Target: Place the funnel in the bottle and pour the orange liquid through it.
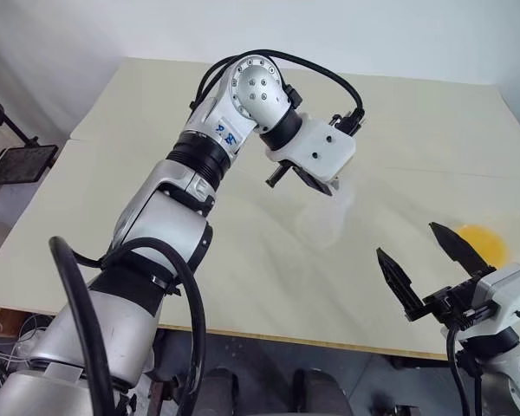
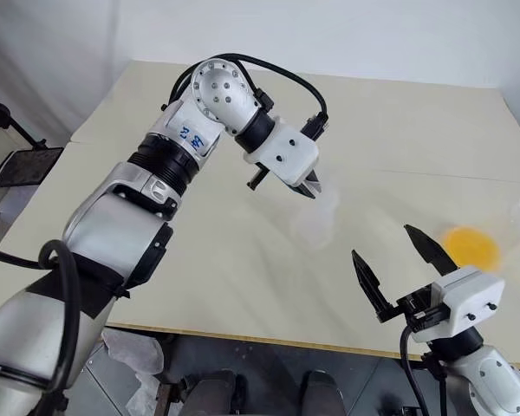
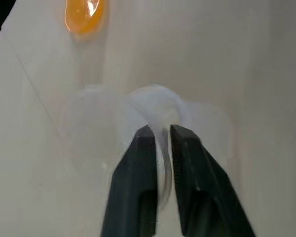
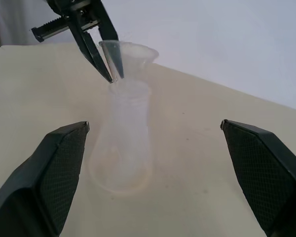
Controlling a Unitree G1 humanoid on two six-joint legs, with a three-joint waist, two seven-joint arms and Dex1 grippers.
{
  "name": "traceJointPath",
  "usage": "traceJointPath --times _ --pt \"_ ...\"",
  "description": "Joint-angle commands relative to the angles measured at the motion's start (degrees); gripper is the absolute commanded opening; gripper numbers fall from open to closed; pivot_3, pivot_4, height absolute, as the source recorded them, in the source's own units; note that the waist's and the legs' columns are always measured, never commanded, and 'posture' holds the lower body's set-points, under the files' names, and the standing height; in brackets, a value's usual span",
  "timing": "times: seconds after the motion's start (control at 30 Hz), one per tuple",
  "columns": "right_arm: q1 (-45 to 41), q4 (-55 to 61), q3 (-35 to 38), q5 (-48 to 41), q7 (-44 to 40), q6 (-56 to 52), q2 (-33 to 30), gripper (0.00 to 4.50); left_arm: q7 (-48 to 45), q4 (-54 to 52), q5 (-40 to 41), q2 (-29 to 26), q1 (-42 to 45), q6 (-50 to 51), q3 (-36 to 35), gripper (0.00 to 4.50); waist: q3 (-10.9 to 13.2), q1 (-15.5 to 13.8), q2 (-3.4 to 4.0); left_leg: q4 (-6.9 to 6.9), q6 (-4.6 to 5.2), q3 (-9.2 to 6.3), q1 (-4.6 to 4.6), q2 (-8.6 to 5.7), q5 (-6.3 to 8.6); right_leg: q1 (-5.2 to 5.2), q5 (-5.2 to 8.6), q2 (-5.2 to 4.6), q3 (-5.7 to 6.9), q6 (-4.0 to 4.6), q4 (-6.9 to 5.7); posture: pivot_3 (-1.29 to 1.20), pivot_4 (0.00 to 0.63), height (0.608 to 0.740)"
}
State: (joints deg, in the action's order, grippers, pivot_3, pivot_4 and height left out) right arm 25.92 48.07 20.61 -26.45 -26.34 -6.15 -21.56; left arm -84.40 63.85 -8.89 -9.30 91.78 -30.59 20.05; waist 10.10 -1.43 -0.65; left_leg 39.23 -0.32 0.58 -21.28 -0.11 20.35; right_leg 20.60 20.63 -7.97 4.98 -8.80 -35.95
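2 clear vessels | funnel (image 4: 129, 53) in bottle (image 4: 123, 143) (edges faint)

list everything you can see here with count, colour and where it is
bottle: 1, clear, standing mid-table
funnel: 1, clear, in the bottle's neck, its rim between the left gripper's fingers
orange liquid: 1 pool, yellow-orange, in a clear vessel near the table's right edge
table: 1, cream
left gripper: 1, black fingers, narrowly parted at the funnel's rim
right gripper: 1, black fingers, wide open, above the table's near right edge
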Motion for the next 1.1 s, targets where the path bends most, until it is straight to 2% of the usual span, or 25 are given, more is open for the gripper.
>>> traceJointPath --times 0.03,0.13,0.23,0.33,0.43,0.5,0.57,0.67,0.87,0.97,1.1 --pt "0.69 2.59 0.51 0.16 0.82 1.61 0.61 4.5 -2.54 -2.1 4.54 0.82 1.27 4.34 -3.76 1.71 0.0 0.01 0.0 0.0 0.0 0.0 0.0 0.0 0.0 0.0 0.0 0.0 0.0 0.0 -0.01 0.0 0.15 0.74" --pt "0.77 1.96 1.2 0.06 0.67 1.64 0.61 4.5 -2.39 -1.56 7.37 0.76 -0.29 7.72 -6.91 2.62 0.0 0.04 0.0 0.0 0.0 -0.01 0.0 0.0 0.0 0.0 0.0 -0.01 0.0 0.0 -0.01 0.0 0.15 0.74" --pt "0.86 1.53 1.69 -0.11 0.51 1.73 0.63 4.5 -0.92 -1.06 7.23 0.46 -1.4 6.95 -7.79 3.53 -0.01 0.06 0.02 0.0 0.0 -0.02 0.03 0.01 0.0 0.0 0.0 0.0 0.0 0.0 -0.04 0.0 0.15 0.74" --pt "1.78 1.02 3.39 -0.39 1.05 2.54 1.55 4.5 -3.4 -2.26 12.19 0.22 -3.6 10.13 -12.04 4.43 -0.01 0.08 0.02 0.01 0.0 -0.01 0.04 0.01 0.0 0.0 0.0 -0.01 -0.01 0.0 -0.06 0.0 0.15 0.74" --pt "3.08 0.85 5.0 -0.5 1.46 3.46 2.75 4.5 -4.64 -4.28 16.81 0.25 -5.47 13.08 -15.63 4.47 -0.01 0.1 0.02 0.01 0.0 -0.04 0.03 0.01 0.0 0.0 0.0 -0.01 0.0 0.0 -0.07 0.0 0.15 0.74" --pt "7.68 0.7 9.31 -2.12 3.13 5.43 6.64 4.5 -5.67 -6.03 23.67 -2.46 -10.79 18.41 -21.71 4.47 -0.06 0.02 0.11 0.01 0.0 -0.03 0.03 0.0 0.0 0.0 0.0 -0.03 0.0 0.0 -0.07 0.0 0.15 0.74" --pt "12.0 0.28 13.12 -4.06 4.27 7.88 10.85 4.5 -3.96 -7.53 26.27 -5.34 -16.05 21.61 -24.85 4.47 -0.23 0.25 0.39 -0.04 0.0 -0.1 0.11 0.03 0.0 -0.02 0.0 -0.03 0.03 0.0 -0.15 0.0 0.15 0.74" --pt "14.98 -0.49 15.53 -5.09 4.8 10.45 14.33 4.5 -2.83 -12.24 26.21 -8.21 -22.04 25.59 -24.3 4.47 -0.23 1.47 0.42 -0.13 -0.01 -0.03 0.2 0.05 -0.01 0.07 0.0 -0.03 0.02 0.01 -0.32 0.0 0.15 0.74" --pt "18.4 -3.48 15.21 -3.04 6.36 11.69 19.08 4.5 -2.87 -22.48 26.26 -13.52 -33.75 29.39 -23.49 4.47 -0.2 1.42 0.36 0.1 0.01 -0.18 0.18 0.01 -0.03 0.02 0.0 -0.09 -0.17 0.01 -0.38 0.0 0.15 0.74" --pt "15.91 -4.66 16.16 -3.55 9.37 9.57 17.67 4.5 -2.35 -27.49 27.24 -14.36 -37.25 32.34 -22.77 4.47 -0.21 1.54 0.38 -0.01 0.01 -0.25 0.34 0.01 -0.03 0.04 0.0 -0.09 -0.37 0.01 -0.45 0.0 0.15 0.74" --pt "8.06 -7.51 19.57 -6.82 15.35 1.55 10.27 4.5 0.89 -32.68 29.05 -13.1 -39.3 36.54 -23.27 4.47 -0.21 1.5 0.37 0.11 0.03 -0.25 0.32 -0.02 -0.03 0.03 0.0 -0.13 -0.52 0.01 -0.45 0.0 0.15 0.74"
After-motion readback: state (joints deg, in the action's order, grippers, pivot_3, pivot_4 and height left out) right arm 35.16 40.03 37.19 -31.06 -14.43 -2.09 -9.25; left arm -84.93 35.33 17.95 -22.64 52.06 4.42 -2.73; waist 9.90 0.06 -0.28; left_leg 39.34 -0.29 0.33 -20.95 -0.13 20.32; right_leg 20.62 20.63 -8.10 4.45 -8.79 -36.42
